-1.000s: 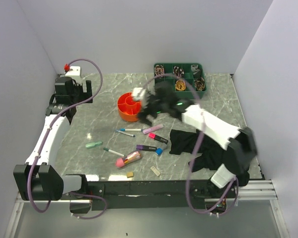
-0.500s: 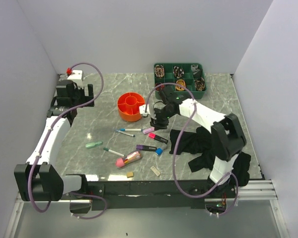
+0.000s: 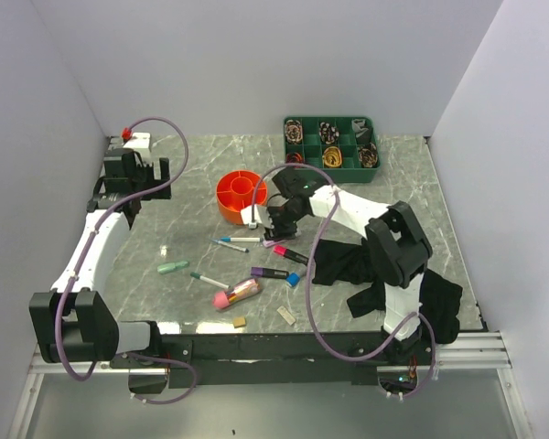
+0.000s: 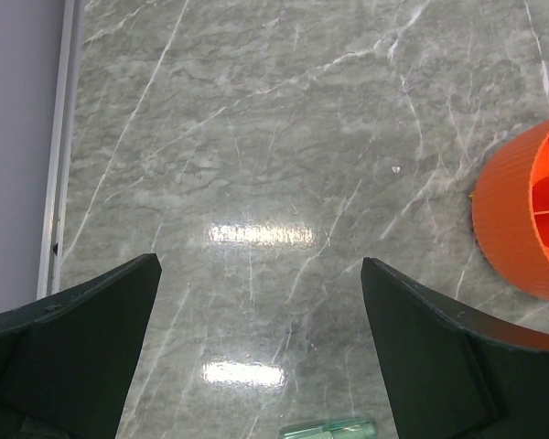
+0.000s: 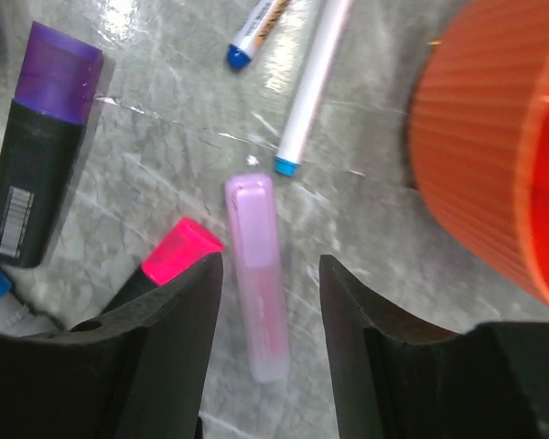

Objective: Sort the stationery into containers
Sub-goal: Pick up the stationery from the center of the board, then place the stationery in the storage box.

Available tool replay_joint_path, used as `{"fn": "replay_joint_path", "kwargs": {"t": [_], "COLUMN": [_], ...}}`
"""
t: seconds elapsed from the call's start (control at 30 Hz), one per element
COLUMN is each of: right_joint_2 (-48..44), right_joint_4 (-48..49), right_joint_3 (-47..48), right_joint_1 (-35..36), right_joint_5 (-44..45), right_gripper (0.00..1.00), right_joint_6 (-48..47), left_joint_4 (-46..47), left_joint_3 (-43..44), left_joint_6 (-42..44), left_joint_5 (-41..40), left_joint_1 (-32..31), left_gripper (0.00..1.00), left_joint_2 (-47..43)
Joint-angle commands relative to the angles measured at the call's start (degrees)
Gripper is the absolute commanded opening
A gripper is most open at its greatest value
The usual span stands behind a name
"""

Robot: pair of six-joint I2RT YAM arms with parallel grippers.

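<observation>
**A:** Stationery [image 3: 273, 273] from above?
**B:** Loose beside one orange organiser [image 3: 238, 194]: two erasers [image 3: 239, 321] [image 3: 286, 316], one pink case [image 3: 236, 293].
**A:** Left wrist?
**B:** Left gripper [image 4: 258, 263] spread wide, empty.
**A:** Right wrist?
**B:** Right gripper [image 5: 270, 261] half-spread, straddling one lilac highlighter [image 5: 259, 293], not pinching.

Lab test booth: blank white walls [image 3: 256, 64] around a marble-look table [image 3: 229, 151].

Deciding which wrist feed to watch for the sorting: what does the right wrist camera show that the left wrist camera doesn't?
Only the right wrist view: a lilac highlighter, a pink-capped marker, a purple-capped marker and two blue-tipped pens.
Only the left wrist view: a green marker, cut off at the bottom edge.
Both: the orange organiser, seen by its ribbed wall, and the marble table.
</observation>
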Motion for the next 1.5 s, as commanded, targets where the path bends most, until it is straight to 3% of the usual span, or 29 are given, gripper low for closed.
{"fn": "replay_joint_path", "kwargs": {"t": [0.0, 0.23, 0.63, 0.77, 0.93, 1.13, 1.23, 1.33, 1.43, 1.47], "right_joint_2": [2.83, 5.11, 7.32, 7.93, 6.01, -5.85, -11.65, -15.18, -16.50, -16.50], "right_joint_4": [0.04, 1.27, 1.62, 0.31, -2.59, -4.70, -4.45, 3.62, 22.14, 31.93], "right_joint_3": [3.58, 3.67, 3.85, 4.64, 4.03, 2.18, 4.37, 5.87, 4.29, 3.07], "right_joint_1": [1.80, 2.95, 4.79, 5.15, 5.15, 3.83, 2.08, -0.65, -3.37, -3.90], "right_joint_5": [2.31, 3.89, 7.76, 8.29, 8.72, 4.16, -3.64, -12.96, -16.76, -16.68], "right_gripper": [0.56, 0.60, 0.58, 0.48, 0.24, 0.21, 0.20, 0.18, 0.13, 0.05], "right_joint_6": [1.57, 3.68, 5.09, 5.18, 4.04, 4.74, 7.98, 18.85, 37.74, 41.87], "left_joint_4": [0.53, 0.27, 0.53, 0.62, 0.88, 2.20, 2.81, 3.08, 2.64, 2.12], "left_joint_3": [0.77, 0.60, 0.68, 0.86, 1.21, 1.04, 0.77, 0.60, 1.03, 1.21], "left_joint_6": [0.28, 0.20, -0.16, -0.42, -0.24, -0.60, -1.12, -1.04, -1.12, -1.12], "left_joint_5": [0.30, 0.04, 0.57, 1.09, 1.27, 2.24, 2.33, 3.38, 4.08, 4.17], "left_joint_1": [0.08, 0.08, 0.09, 0.08, 0.17, 0.52, 0.35, 0.26, 0.35, 0.35], "left_gripper": [0.99, 0.99, 0.99, 1.00, 0.99, 0.99, 0.99, 0.99, 0.99, 0.99], "left_joint_2": [-0.04, -0.56, -0.48, -0.30, -0.21, -0.04, 0.31, 0.84, 1.54, 1.80]}}
